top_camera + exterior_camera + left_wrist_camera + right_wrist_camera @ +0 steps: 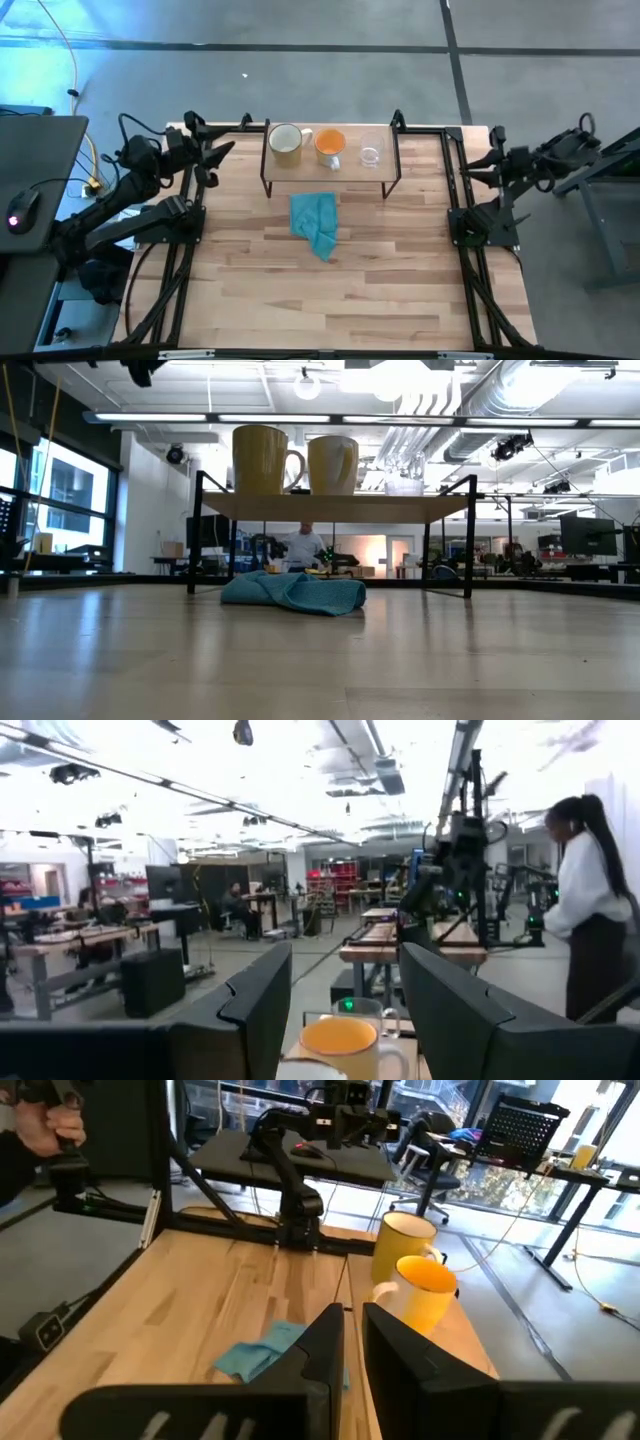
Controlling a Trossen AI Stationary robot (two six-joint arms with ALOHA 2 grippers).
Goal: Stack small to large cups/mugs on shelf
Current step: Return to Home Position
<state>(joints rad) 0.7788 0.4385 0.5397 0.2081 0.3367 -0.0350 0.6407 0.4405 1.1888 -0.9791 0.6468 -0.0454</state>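
Left gripper [345,985], fingers apart and empty, hangs at the table's left edge. Right gripper [355,1330], nearly closed on nothing, hangs at its right. The large cream mug [286,143], orange pale-handled mug [330,143] and small clear glass cup [371,152] line the low light-wood shelf [300,172], so I'd say only parking both arms remains.

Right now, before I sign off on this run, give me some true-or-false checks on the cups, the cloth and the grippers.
1. All three cups stand on the shelf. True: the cream mug, the orange mug and the glass cup stand in a row.
2. The glass cup stands between the two mugs. False: the orange mug is in the middle, and the glass cup is at the end nearer the right arm.
3. The teal cloth lies on the shelf. False: it lies on the table, in front of the shelf.
4. The left gripper and right gripper hold nothing. True: both are off at the table's sides.
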